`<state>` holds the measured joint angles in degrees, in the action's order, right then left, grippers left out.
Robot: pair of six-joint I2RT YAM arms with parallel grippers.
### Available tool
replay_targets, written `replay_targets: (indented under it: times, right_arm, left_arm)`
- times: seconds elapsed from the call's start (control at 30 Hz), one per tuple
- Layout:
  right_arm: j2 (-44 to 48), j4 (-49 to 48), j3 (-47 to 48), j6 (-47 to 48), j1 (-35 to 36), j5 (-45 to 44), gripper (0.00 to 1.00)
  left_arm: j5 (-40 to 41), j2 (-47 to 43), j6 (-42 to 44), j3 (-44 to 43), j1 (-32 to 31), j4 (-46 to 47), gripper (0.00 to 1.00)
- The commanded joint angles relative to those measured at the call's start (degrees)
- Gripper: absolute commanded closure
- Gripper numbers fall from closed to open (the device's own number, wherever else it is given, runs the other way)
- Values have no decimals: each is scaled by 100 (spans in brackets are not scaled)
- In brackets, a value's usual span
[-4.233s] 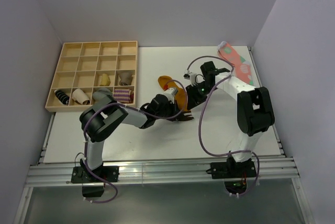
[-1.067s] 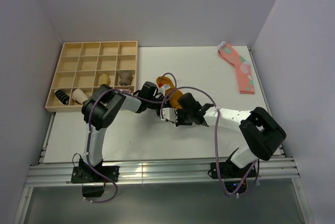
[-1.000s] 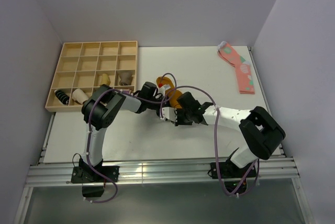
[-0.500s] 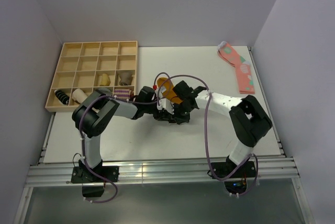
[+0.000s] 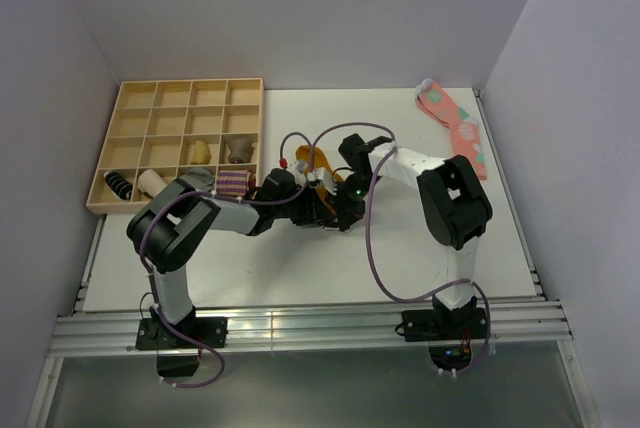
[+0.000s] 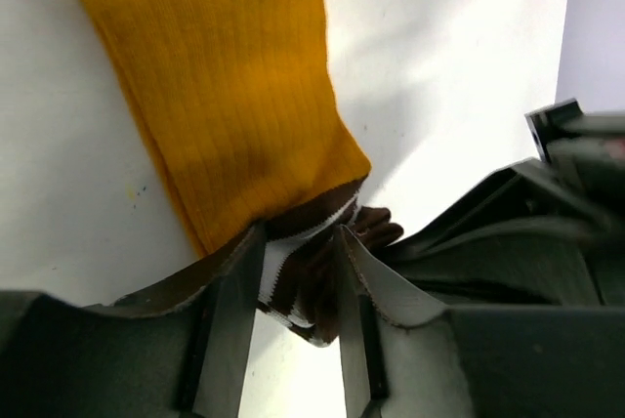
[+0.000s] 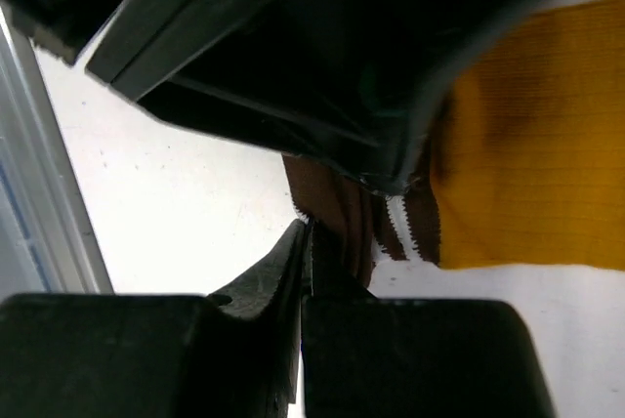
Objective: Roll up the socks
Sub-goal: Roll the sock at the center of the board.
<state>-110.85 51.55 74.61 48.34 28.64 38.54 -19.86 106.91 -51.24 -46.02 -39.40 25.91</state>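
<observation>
Left end effector (image 6: 296,242) is seen partly open, fingers (image 6: 229,320) astride the brown cuff (image 6: 312,291) of the mustard sock (image 6: 225,76), which is laid on the counter (image 6: 449,66) near its middle. Right end effector (image 7: 305,232) is pressed shut, tips against that cuff.

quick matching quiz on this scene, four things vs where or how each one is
Things:
1. mustard sock
2. pink sock
3. wooden tray
4. right gripper

Place or state:
a. far right, at the back
b. shut
c. far left
d. in the middle

Pairs: 1-d, 2-a, 3-c, 4-b
</observation>
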Motion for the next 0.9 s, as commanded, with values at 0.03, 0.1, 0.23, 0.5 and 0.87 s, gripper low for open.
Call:
replay_targets:
  times: [0.03, 0.1, 0.23, 0.5, 0.87]
  right_arm:
    - [-464, 944, 518, -140, -166, 135, 100]
    - [-595, 1146, 633, -97, -219, 179, 100]
    - [-622, 1174, 670, -96, -237, -4, 100]
    - [-508, 1208, 484, -26, -236, -137, 100]
    - [-350, 1218, 406, -35, -193, -216, 100]
  left_arm:
    - [1159, -161, 519, 312, -217, -17, 56]
    - [1378, -302, 545, 435, -279, 194, 54]
    - [1818, -426, 598, 611, -340, 274, 53]
    - [2679, -715, 677, 928, -604, 740, 54]
    - [3032, -857, 1028, 1201, -824, 1302, 54]
